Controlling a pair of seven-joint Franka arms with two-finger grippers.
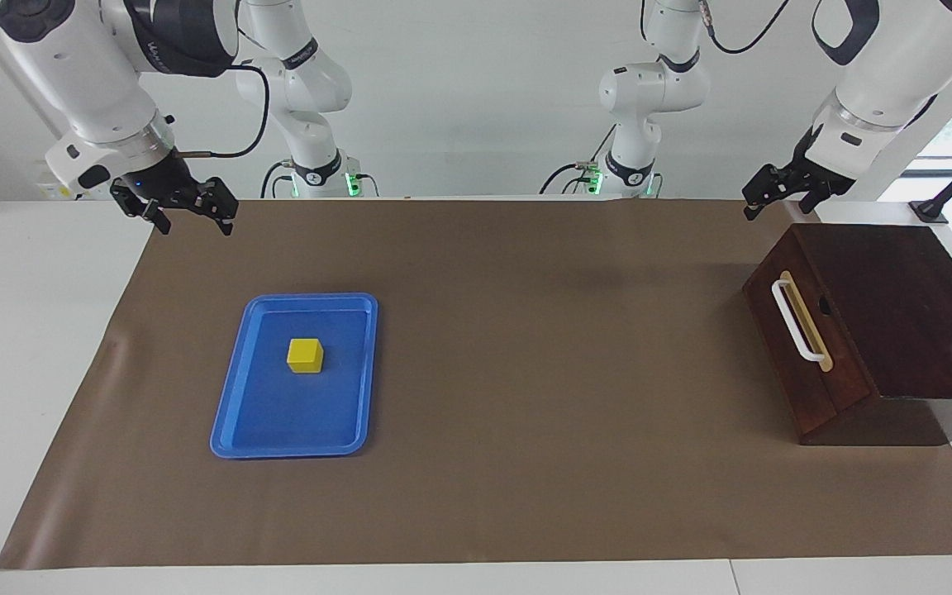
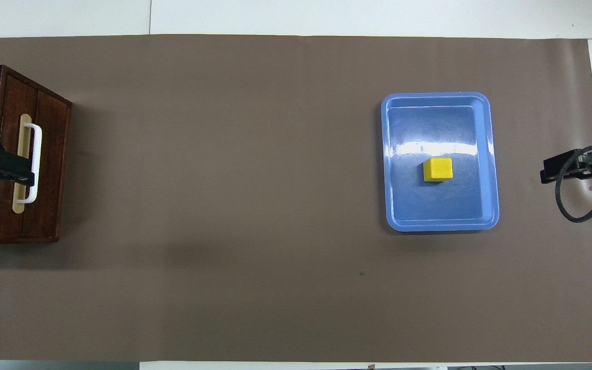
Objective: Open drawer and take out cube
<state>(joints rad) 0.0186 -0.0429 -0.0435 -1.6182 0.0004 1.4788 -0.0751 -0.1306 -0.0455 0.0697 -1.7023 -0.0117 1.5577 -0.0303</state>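
Note:
The drawer (image 1: 784,351) is shut, its dark front flush in the dark wooden box (image 1: 897,306) at the left arm's end of the table, white bar handle (image 1: 798,324) facing the table's middle. It also shows in the overhead view (image 2: 52,164). The yellow cube (image 1: 305,355) sits in the blue tray (image 1: 278,409) toward the right arm's end, and shows in the overhead view (image 2: 438,169). My left gripper (image 1: 778,207) hangs open and empty in the air over the box; from above (image 2: 13,167) it covers a small part of the handle (image 2: 38,146). My right gripper (image 1: 191,219) waits open and empty, raised over the mat's edge.
A brown mat (image 1: 525,372) covers most of the white table. The blue tray (image 2: 440,208) holds only the cube. A black cable (image 2: 568,205) loops from the right gripper (image 2: 558,169).

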